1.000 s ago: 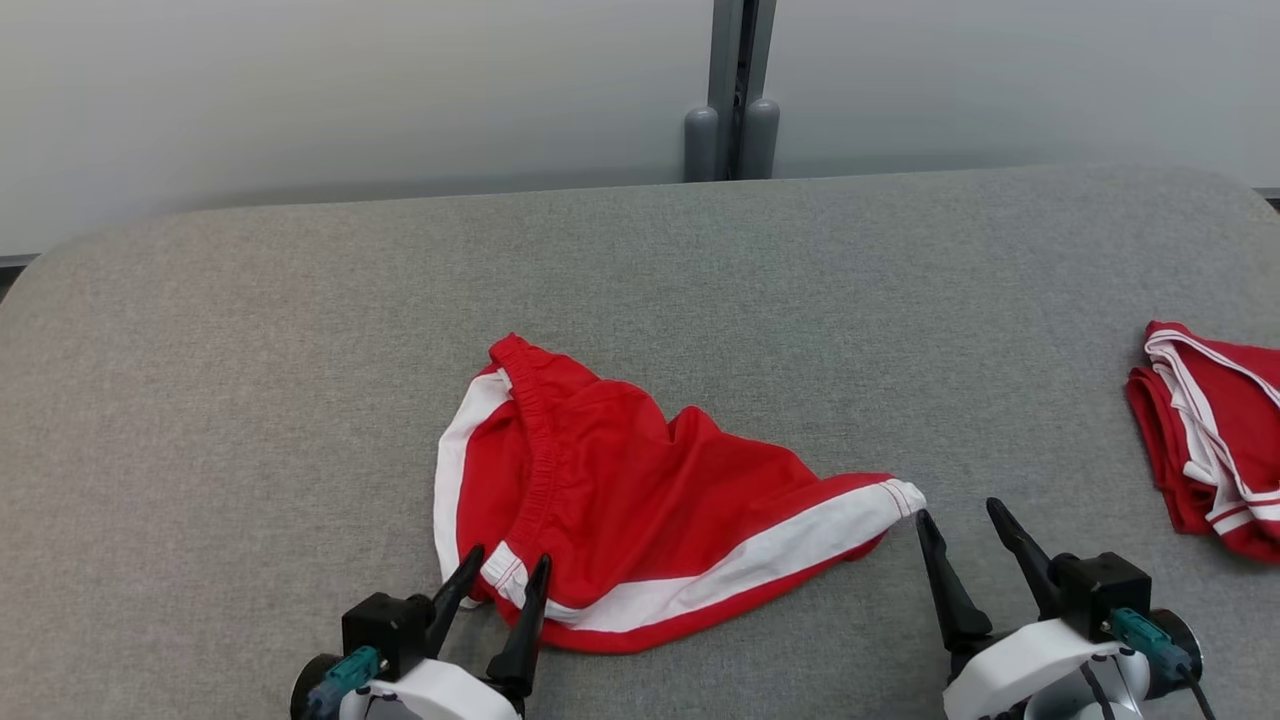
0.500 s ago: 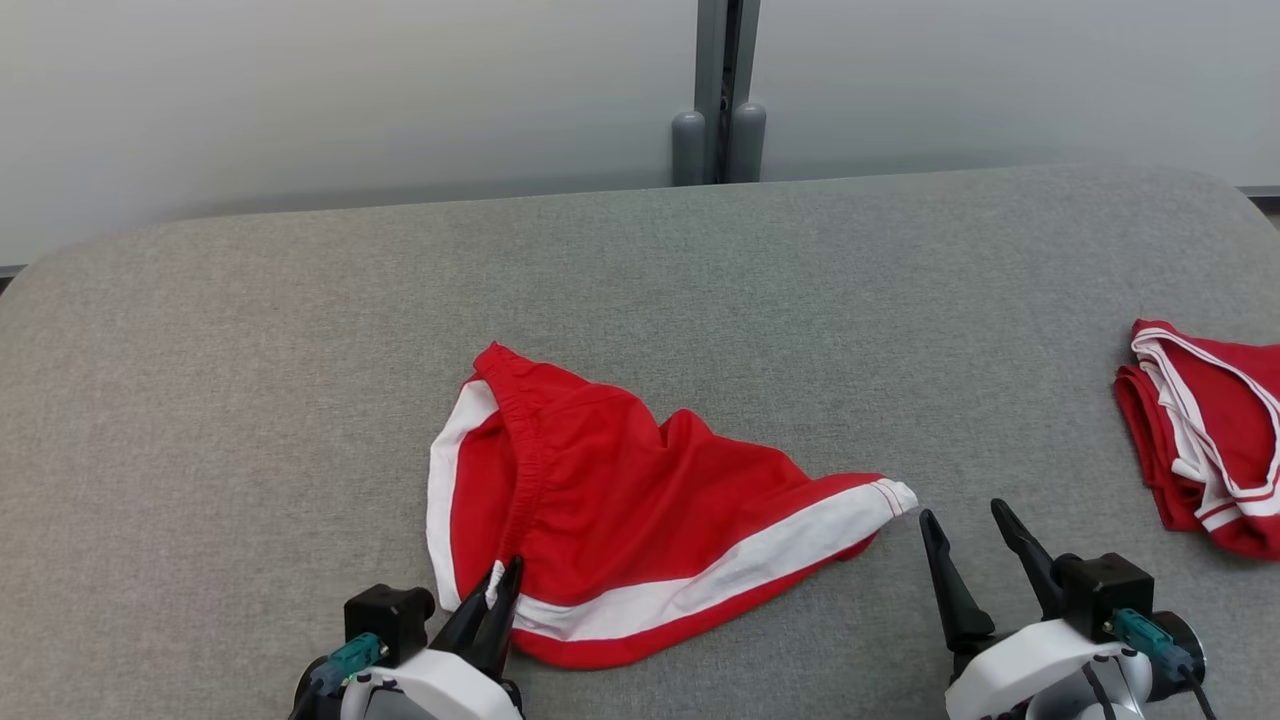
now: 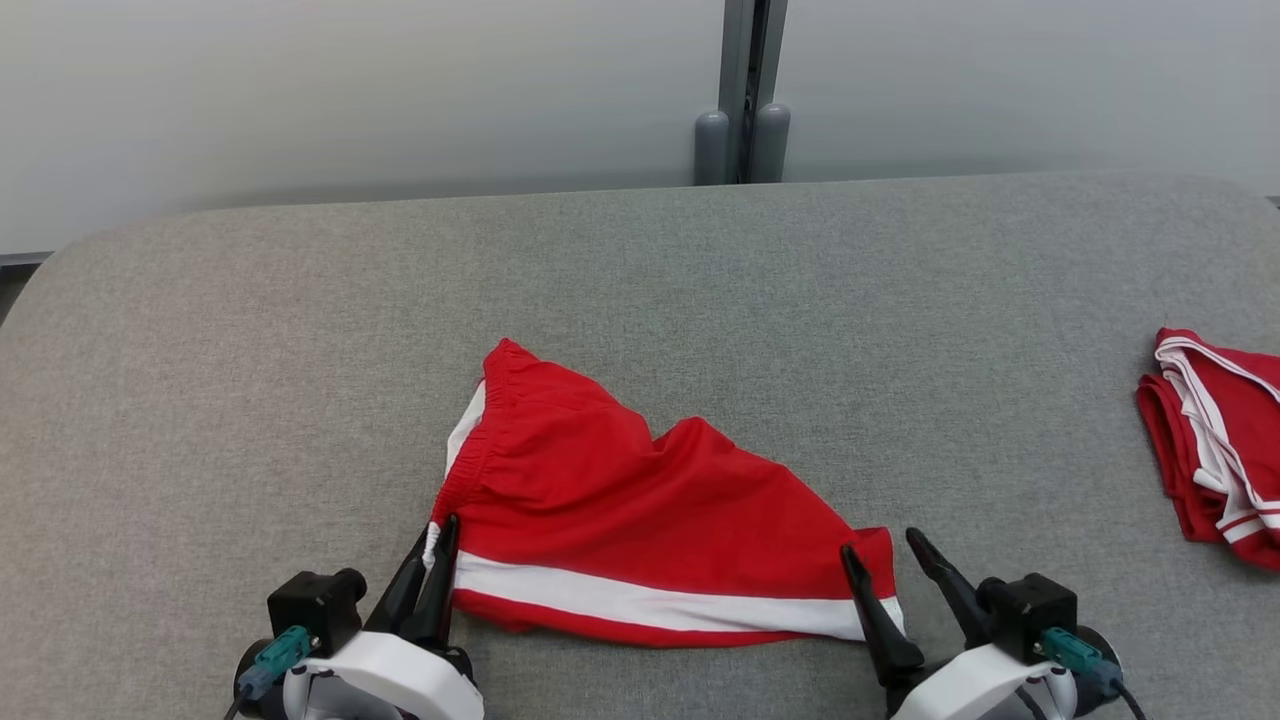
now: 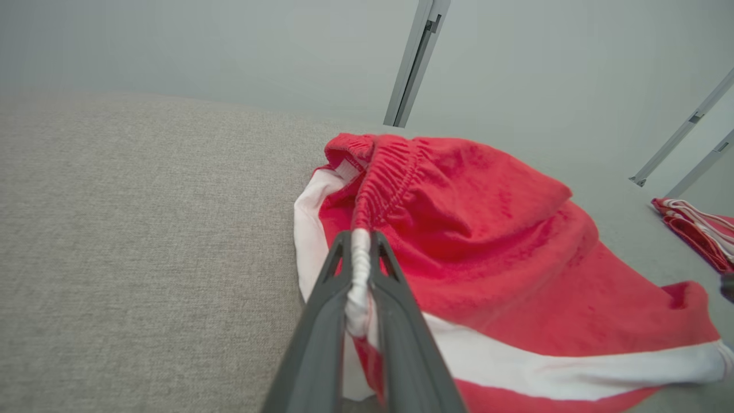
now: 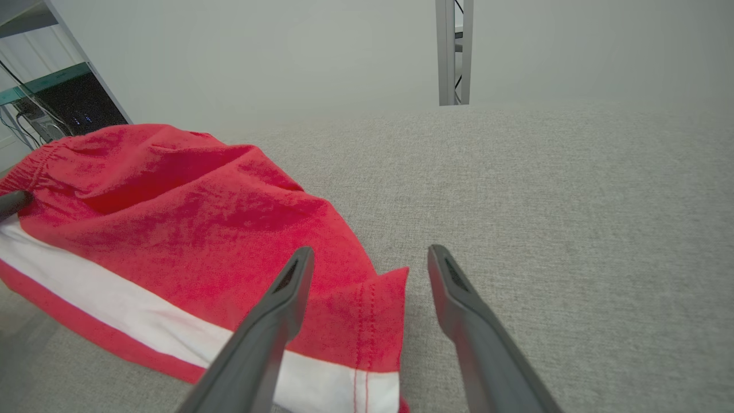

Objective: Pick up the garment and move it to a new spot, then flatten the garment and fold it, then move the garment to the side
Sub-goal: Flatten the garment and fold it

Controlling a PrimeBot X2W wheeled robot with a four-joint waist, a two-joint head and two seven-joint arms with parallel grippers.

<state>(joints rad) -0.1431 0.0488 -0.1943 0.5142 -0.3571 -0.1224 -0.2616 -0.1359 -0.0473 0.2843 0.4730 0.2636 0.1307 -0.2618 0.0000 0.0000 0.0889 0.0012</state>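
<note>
Red shorts point(image 3: 620, 500) lie on the grey desk point(image 3: 250, 350), waistband corner pinched in the left end effector point(image 3: 440, 532); the right end effector point(image 3: 880, 548), spread astride the hem corner, should close on both layers, then pull away from its partner to flatten.

Red shorts point(image 3: 640, 500) with a white side band lie rumpled, their waistband corner pinched in the left end effector point(image 3: 440, 527), the hem corner flat between the right end effector's point(image 3: 878, 540) spread fingers.

Two red garments point(image 3: 650, 510) point(image 3: 1205, 450), two grippers point(image 3: 440, 528) point(image 3: 880, 542), one grey table point(image 3: 300, 350).
</note>
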